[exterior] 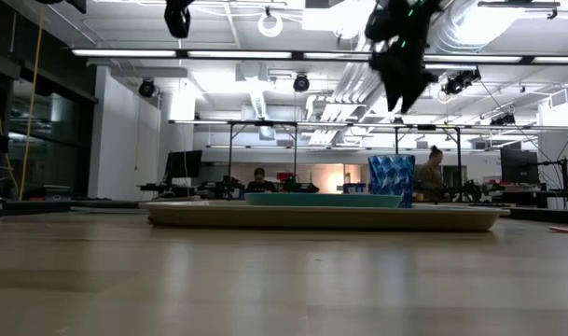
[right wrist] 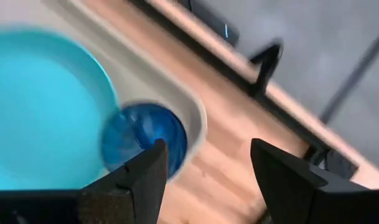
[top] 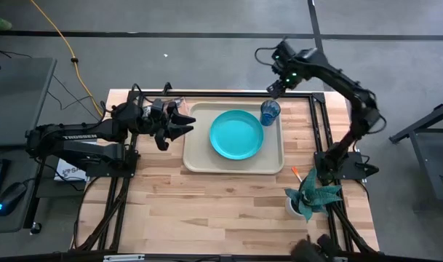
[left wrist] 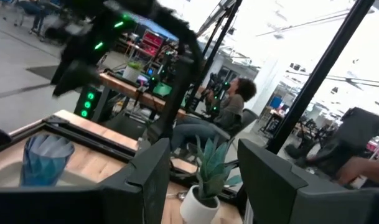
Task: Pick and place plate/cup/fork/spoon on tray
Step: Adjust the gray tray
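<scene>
- Apparently the cup is not yet in hand: it is seen upright in the tray's far right corner, just beside the plate, which lies flat near the tray's middle.
- Right gripper is held above and a little beyond the cup, fingers spread, nothing between them; in the right wrist view the cup shows below the open fingers, clear of them.
- Step judged: reach down and grasp the cup. A straight lift is advised before any sideways swing, so the cup is not clipped or tipped against the plate rim.
- Right arm is arched high from its base at the table's right edge, wrist pitched downward.
- Left gripper is parked just off the tray's left rim, fingers parted, empty, arm stretched high and level.
- An orange-tipped piece, possibly the spoon, lies by the plant; it is too small to tell. Fork not found.
- Two utensils judged still outstanding.
</scene>
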{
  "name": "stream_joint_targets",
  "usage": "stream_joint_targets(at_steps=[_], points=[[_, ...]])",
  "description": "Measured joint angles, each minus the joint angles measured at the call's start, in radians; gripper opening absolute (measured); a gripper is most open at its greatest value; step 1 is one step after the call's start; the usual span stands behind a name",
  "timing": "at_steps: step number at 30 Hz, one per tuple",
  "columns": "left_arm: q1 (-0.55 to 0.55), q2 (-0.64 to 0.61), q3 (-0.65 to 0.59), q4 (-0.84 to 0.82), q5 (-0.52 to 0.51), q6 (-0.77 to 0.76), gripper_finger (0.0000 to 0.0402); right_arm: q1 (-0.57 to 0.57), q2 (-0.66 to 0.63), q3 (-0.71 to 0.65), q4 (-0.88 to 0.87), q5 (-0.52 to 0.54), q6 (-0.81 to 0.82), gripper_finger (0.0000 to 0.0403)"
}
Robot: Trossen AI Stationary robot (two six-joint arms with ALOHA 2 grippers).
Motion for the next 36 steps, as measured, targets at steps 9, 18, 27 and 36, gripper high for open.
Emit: stream_joint_targets(at_steps=[9, 18, 27, 36], points=[[0.000, 0.000, 0.000, 0.000, -0.030, 0.099, 0.0170, 0.081, -0.441, -0.331, 0.381, -0.123, 0.186, 0.0220], [0.002, 0.000, 0.000, -0.004, -0.140, 0.130, 0.0170, 0.259, -0.729, -0.676, 0.686, -0.128, 0.401, 0.0220], [0.002, 0.000, 0.000, -0.008, -0.159, 0.166, 0.0170, 0.416, -0.719, -0.705, 0.938, -0.132, 0.374, 0.0220], [0.002, 0.000, 0.000, -0.008, -0.158, 0.166, 0.0170, 0.503, -0.712, -0.705, 1.026, -0.137, 0.235, 0.0220]])
